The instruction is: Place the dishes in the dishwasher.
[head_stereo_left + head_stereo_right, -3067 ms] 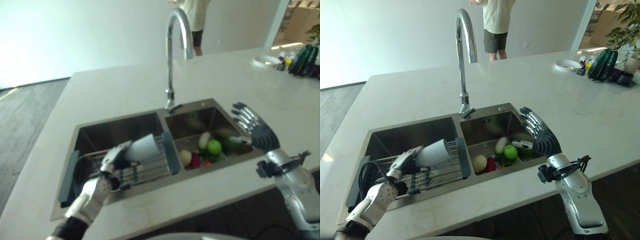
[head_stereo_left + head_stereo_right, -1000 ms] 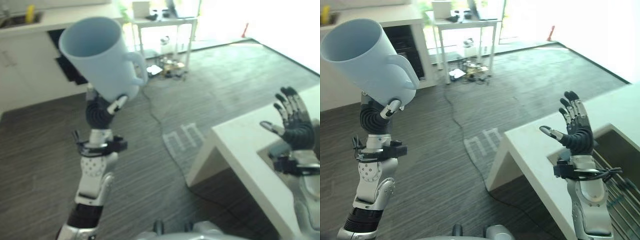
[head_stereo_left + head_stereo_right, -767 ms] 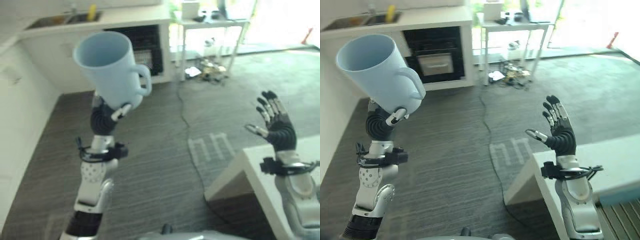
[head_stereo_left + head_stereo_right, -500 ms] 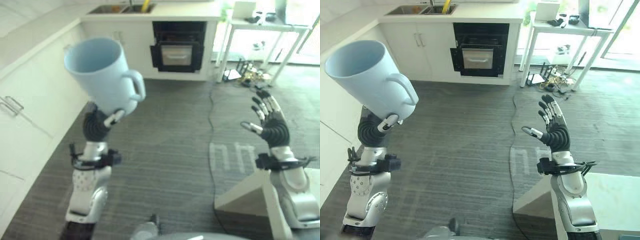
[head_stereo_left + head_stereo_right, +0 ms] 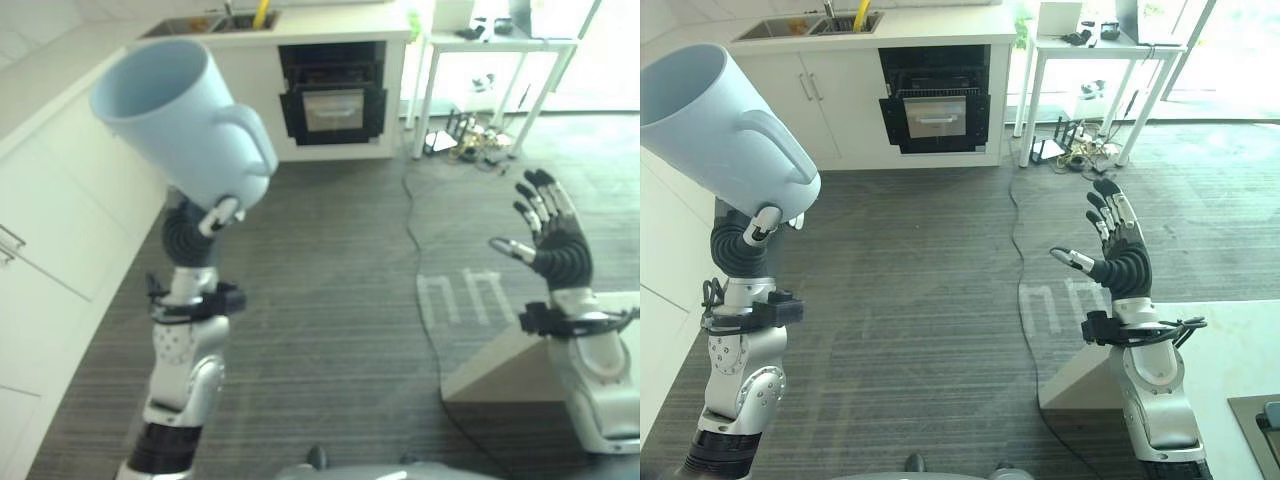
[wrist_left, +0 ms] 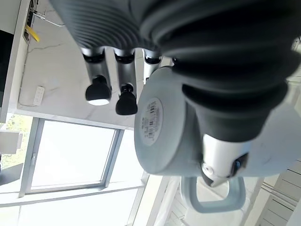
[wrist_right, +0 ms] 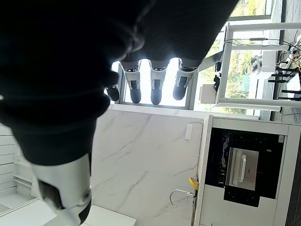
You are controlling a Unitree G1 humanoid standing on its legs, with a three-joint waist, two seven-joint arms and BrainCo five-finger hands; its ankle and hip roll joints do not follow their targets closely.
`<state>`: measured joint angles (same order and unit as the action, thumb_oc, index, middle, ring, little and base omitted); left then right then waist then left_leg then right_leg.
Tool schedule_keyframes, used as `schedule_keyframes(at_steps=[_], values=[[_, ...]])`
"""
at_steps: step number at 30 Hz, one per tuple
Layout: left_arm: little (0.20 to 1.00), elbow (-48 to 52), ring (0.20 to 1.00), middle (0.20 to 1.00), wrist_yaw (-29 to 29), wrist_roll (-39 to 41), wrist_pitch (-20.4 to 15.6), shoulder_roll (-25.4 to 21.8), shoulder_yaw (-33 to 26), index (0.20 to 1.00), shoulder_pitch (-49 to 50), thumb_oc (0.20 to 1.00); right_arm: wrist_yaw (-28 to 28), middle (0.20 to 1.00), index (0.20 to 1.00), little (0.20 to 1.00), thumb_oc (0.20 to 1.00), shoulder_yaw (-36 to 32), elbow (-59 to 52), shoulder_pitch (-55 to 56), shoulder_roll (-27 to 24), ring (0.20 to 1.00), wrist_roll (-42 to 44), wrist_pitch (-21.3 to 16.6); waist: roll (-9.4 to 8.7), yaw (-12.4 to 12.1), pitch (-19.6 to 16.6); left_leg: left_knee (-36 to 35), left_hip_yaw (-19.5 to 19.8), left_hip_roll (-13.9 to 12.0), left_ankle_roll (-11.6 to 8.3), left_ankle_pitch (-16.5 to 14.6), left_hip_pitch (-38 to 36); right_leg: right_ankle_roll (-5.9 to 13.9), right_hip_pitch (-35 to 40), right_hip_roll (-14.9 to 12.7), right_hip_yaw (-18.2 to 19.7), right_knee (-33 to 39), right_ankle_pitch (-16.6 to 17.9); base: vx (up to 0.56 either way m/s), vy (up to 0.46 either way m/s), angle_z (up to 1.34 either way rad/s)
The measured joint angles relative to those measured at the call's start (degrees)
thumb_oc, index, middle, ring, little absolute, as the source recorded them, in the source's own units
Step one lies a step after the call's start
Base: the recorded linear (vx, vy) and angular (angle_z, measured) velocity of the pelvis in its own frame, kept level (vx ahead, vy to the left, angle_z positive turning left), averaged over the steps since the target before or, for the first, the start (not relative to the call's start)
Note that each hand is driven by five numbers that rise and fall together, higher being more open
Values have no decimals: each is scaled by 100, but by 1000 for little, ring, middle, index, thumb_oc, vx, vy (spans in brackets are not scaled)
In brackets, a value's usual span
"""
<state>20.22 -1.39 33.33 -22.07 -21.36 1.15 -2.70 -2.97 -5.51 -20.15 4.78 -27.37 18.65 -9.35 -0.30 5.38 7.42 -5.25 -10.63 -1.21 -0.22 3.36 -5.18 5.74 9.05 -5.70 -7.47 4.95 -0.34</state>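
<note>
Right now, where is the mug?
The mug is held up in the left hand, at the left of the eye views, above the grey floor beside the white cabinets.

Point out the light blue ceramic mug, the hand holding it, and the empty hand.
Light blue ceramic mug (image 5: 175,120), left eye view, on its outer wall.
Left hand (image 6: 221,122), left wrist view, on the thumb against the mug.
Right hand (image 5: 1128,268), right eye view, on its palm.

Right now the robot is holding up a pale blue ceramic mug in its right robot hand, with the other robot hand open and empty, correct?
Not quite: the pale blue ceramic mug is held in the left robot hand, as the right eye view shows. The right robot hand is the open, empty one.
</note>
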Motion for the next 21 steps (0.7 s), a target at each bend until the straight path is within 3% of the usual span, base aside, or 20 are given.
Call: schedule_keyframes(at_steps=[11,17,18,19,20,21], values=[[200,-4,200,200,232,79,74,1,7,200,52,200,71,1000,1000,1000,1000,7,-10,85,1,1000,2,5,50,194,-252,-14,-203,-181,-82,-3,-70,-48,-38,167,226,3,22,18,-86,-11],[200,-8,200,200,548,951,235,99,104,200,146,200,84,1000,1000,1000,1000,38,-7,158,-12,1000,2,8,123,205,-303,14,-260,-232,-116,26,-75,-56,-32,220,281,-3,15,23,-134,-2],[200,-25,200,200,550,953,241,48,105,200,147,200,94,1000,1000,1000,1000,42,50,163,36,1000,8,7,8,195,-267,601,-283,-278,-331,-51,241,-258,-182,225,366,-180,-165,27,-102,17],[200,-17,200,200,550,954,248,16,103,200,75,200,103,1000,1000,1000,1000,25,60,200,35,1000,16,19,-263,207,-178,1756,-281,-303,-451,-30,948,-379,-379,116,434,-435,-272,66,24,25],[200,-25,200,200,546,956,248,32,107,200,77,200,135,1000,1000,1000,1000,-13,40,193,-8,1000,16,12,-366,151,-156,2388,-248,-384,-613,89,1331,-401,-431,64,477,-484,-257,196,138,14],[200,-68,200,200,559,953,253,113,116,200,98,200,149,1000,1000,1000,1000,-162,67,138,-1,1000,28,6,-334,85,-38,2805,-274,-587,-550,-112,1577,-500,-223,150,451,-378,-183,386,317,4]])
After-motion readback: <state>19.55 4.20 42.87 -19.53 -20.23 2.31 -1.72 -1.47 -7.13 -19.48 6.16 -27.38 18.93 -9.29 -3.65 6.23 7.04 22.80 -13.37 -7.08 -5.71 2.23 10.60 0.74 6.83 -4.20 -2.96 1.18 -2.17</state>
